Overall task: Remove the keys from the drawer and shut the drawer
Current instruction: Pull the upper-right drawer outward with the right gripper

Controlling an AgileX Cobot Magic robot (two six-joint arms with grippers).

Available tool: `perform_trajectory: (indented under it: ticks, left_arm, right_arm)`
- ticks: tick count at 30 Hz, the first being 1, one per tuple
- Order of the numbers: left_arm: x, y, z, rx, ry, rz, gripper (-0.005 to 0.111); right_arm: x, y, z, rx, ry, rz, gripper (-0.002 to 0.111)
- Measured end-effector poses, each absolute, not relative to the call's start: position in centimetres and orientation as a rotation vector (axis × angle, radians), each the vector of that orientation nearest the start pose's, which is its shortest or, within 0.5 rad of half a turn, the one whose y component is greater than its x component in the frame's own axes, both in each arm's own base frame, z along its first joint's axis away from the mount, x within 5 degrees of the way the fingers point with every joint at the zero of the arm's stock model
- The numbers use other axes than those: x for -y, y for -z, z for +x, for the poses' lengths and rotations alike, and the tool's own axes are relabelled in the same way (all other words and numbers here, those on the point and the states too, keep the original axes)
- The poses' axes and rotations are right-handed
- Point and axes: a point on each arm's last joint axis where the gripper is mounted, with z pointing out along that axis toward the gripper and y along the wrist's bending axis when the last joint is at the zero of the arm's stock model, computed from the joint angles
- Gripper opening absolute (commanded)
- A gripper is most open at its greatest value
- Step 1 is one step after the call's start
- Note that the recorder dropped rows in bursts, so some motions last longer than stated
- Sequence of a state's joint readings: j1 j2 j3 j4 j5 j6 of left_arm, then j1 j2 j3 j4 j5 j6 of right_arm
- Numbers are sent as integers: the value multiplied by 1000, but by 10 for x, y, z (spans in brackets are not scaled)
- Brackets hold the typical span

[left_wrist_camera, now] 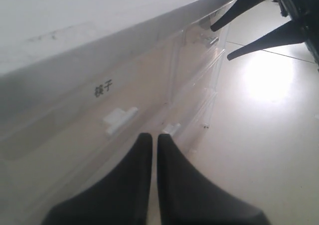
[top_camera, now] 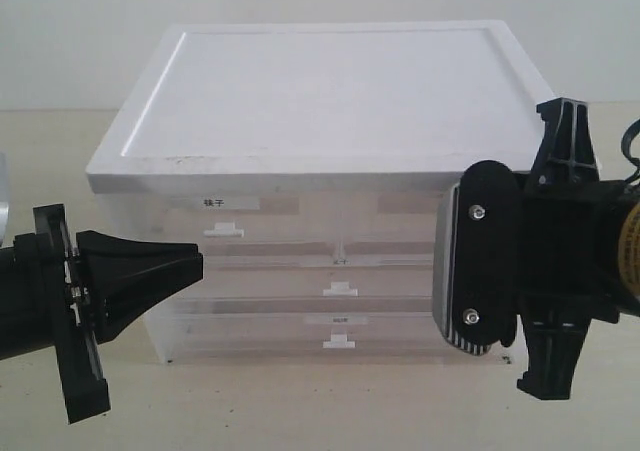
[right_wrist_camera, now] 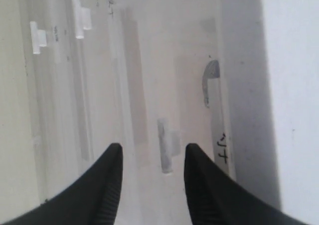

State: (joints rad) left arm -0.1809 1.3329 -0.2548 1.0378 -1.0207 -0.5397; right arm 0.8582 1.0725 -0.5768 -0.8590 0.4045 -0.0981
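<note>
The drawer (top_camera: 405, 221) is the upper right half-width one of a translucent cabinet, and its front looks flush with the others. My right gripper (top_camera: 470, 261) hangs just in front of it and hides its handle in the exterior view. In the right wrist view that gripper (right_wrist_camera: 153, 147) is open, with the white tab handle (right_wrist_camera: 167, 145) just ahead of the gap and untouched. A thin-marked label (right_wrist_camera: 222, 150) lies beside it. A dim grey-blue shape (right_wrist_camera: 211, 78) shows through the front; I cannot tell if it is the keys. My left gripper (top_camera: 198, 264) (left_wrist_camera: 151, 136) is shut and empty, in front of the cabinet's left side.
The cabinet's white lid (top_camera: 330, 91) overhangs the drawers. The upper left drawer carries a bold black label (top_camera: 213, 202) (left_wrist_camera: 102, 89) and a tab handle (top_camera: 223, 230). Two full-width drawers with handles (top_camera: 340, 289) (top_camera: 339, 342) lie below. The cabinet stands on a pale tabletop (top_camera: 300, 411).
</note>
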Motion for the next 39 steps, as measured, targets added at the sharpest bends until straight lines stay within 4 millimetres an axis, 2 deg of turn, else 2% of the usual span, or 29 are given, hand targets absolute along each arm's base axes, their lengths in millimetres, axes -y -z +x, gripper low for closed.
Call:
perform_trajectory:
  ticks: [9, 11, 15, 16, 24, 31, 39]
  left_arm:
    - [99, -191, 171, -1617, 762, 873, 5]
    - [99, -191, 171, -1617, 762, 873, 5]
    - [99, -191, 171, -1617, 762, 871, 5]
    - [99, -191, 171, -1617, 762, 871, 5]
    - [98, -192, 173, -1588, 711, 872, 5]
    - [96, -193, 176, -1579, 684, 837, 5]
    - [96, -194, 177, -1577, 679, 832, 5]
  right_arm:
    - [-140, -248, 161, -1537, 438, -1665, 35]
    - [-140, -249, 162, -1536, 442, -1659, 30]
    - [-140, -249, 162, -1531, 451, -1650, 1]
    - [-140, -249, 163, -1528, 457, -1651, 0]
    - [-138, -250, 163, -1543, 513, -1661, 0]
    - [-146, -249, 145, -1522, 598, -1734, 0]
    - [-152, -253, 126, -1552, 595, -1694, 0]
